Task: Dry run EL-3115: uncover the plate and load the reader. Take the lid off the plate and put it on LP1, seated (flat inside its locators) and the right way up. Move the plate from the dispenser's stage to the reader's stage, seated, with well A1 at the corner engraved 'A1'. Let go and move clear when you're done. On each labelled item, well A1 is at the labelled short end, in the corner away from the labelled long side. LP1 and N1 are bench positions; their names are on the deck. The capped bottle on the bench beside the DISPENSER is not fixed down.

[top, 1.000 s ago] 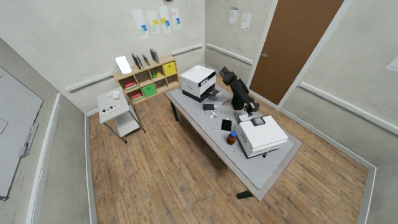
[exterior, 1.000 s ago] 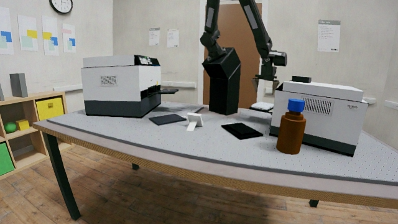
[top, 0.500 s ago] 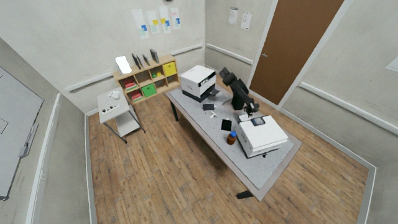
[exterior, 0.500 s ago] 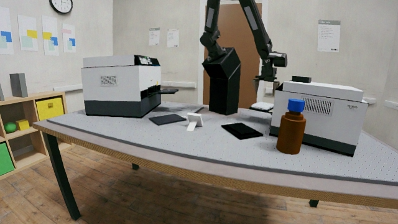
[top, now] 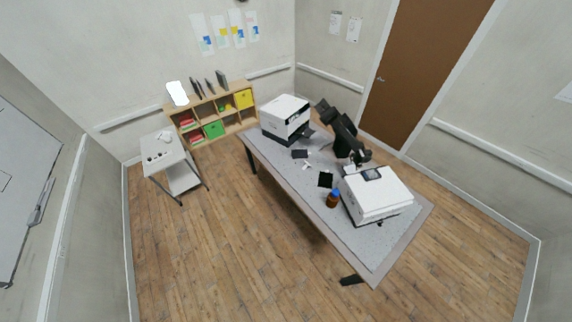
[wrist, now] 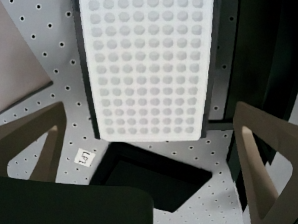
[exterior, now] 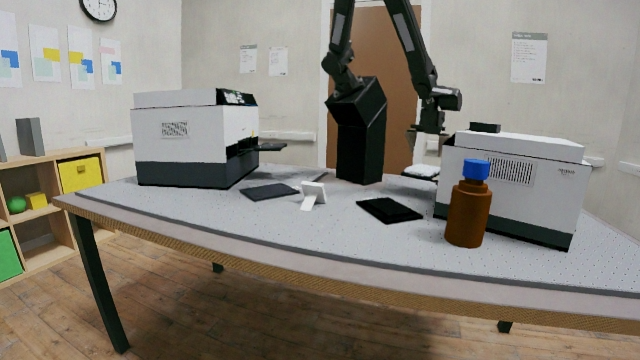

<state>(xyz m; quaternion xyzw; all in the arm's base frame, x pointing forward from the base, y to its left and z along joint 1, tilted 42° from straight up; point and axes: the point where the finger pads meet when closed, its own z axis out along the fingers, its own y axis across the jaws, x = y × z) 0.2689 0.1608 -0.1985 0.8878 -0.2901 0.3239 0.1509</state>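
A white lidded well plate (wrist: pixel 147 59) (exterior: pixel 419 170) (top: pixel 349 169) lies on the black stage at the dispenser's (top: pixel 377 192) (exterior: pixel 515 180) far end. The wells show through the lid. My gripper (wrist: pixel 149 111) (exterior: pixel 426 142) (top: pixel 357 162) is open and empty. It hangs straight above the plate, with one finger to each side of the plate's near end, not touching it. The reader (top: pixel 283 117) (exterior: pixel 195 137) stands at the other end of the bench, its black stage (exterior: pixel 270 149) (top: pixel 307 132) sticking out and bare.
Two flat black bench nests (exterior: pixel 268 191) (exterior: pixel 389 210) (top: pixel 299 153) (top: pixel 325 179) lie between the machines, with a small white sign (exterior: pixel 313 194) between them. A brown bottle with a blue cap (exterior: pixel 468 205) (top: pixel 332 198) stands beside the dispenser. The arm's black base (exterior: pixel 357 130) stands behind.
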